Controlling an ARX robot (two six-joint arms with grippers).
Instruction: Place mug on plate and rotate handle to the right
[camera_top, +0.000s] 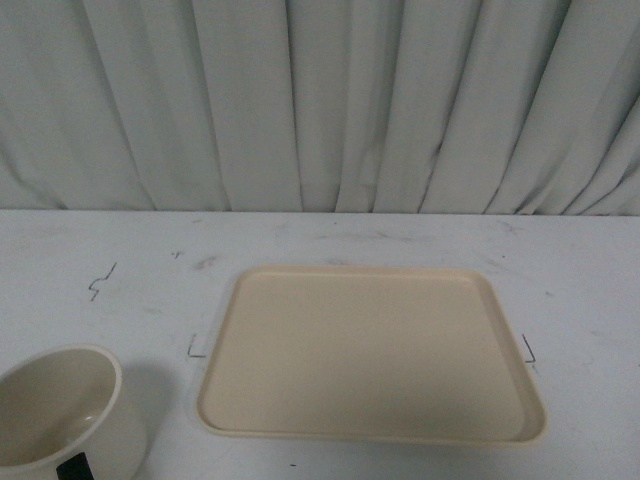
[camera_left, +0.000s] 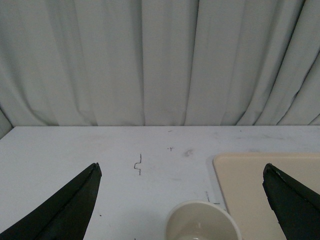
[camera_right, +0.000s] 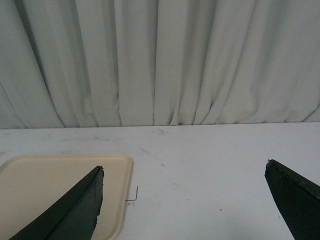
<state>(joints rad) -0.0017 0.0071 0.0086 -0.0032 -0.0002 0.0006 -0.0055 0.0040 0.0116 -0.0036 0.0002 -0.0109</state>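
White, scuffed bench (camera_top: 420, 235) carried the beige plate (camera_top: 370, 350), which lay flat, with thin dark corner marks (camera_top: 196, 350) just beside its left and right edges. The mug (camera_top: 60, 415) stood upright on the bench left of the plate, apart from it. A pale pleated curtain (camera_top: 300, 100) hung behind the plate. The left claw (camera_left: 181, 166) and right claw (camera_right: 185, 165) were both spread wide, gripping nothing.

the white table (camera_top: 120, 260) is scuffed and carries a few thin dark marks (camera_top: 100, 282). the beige plate (camera_top: 370, 350) lies flat on it. the mug (camera_top: 60, 415) stands upright on the table just left of the plate, not touching it; a dark patch at its near side may be the handle (camera_top: 75, 467).
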